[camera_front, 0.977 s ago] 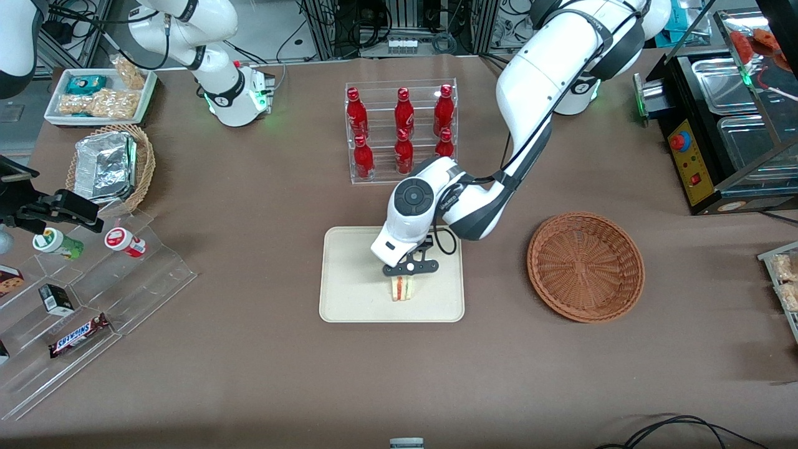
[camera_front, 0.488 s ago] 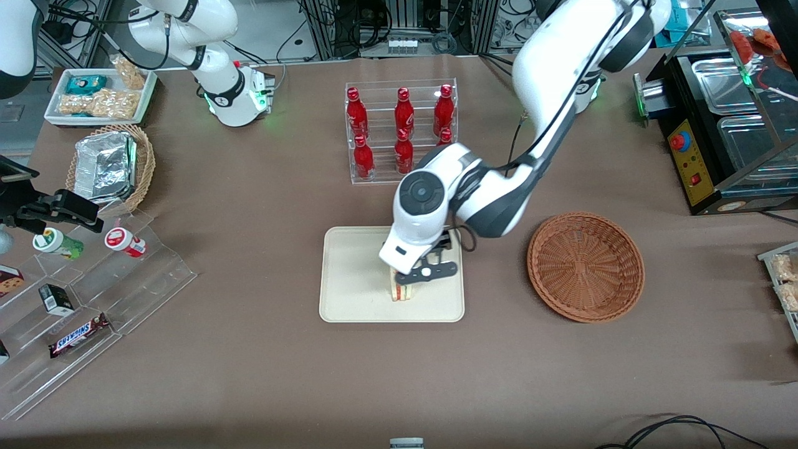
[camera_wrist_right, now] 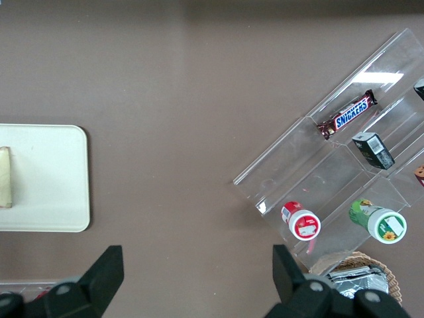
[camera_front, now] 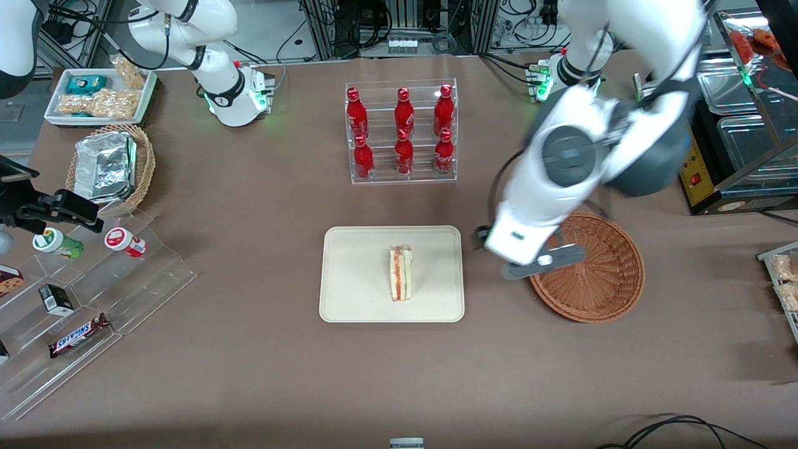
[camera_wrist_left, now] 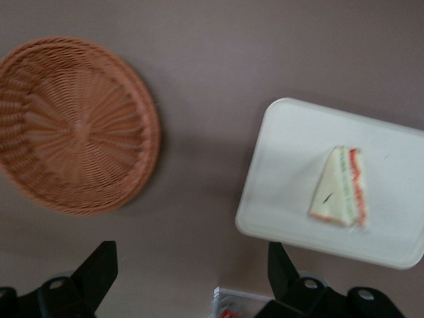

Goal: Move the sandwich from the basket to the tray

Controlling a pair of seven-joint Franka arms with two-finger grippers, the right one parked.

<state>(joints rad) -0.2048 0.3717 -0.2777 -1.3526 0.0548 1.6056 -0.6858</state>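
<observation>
At the tray's (camera_front: 349,274) centre the sandwich (camera_front: 401,282) lies released, so I'd lift the wide-open, empty jaws of the gripper (camera_front: 530,259), at its three o'clock over the basket (camera_front: 598,287) rim, straight clear.

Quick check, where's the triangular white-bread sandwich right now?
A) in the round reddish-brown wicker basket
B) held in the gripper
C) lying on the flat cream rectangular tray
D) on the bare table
C: the triangular white-bread sandwich lies on the flat cream rectangular tray, while the open gripper hovers empty over the rim of the round reddish-brown wicker basket.
</observation>
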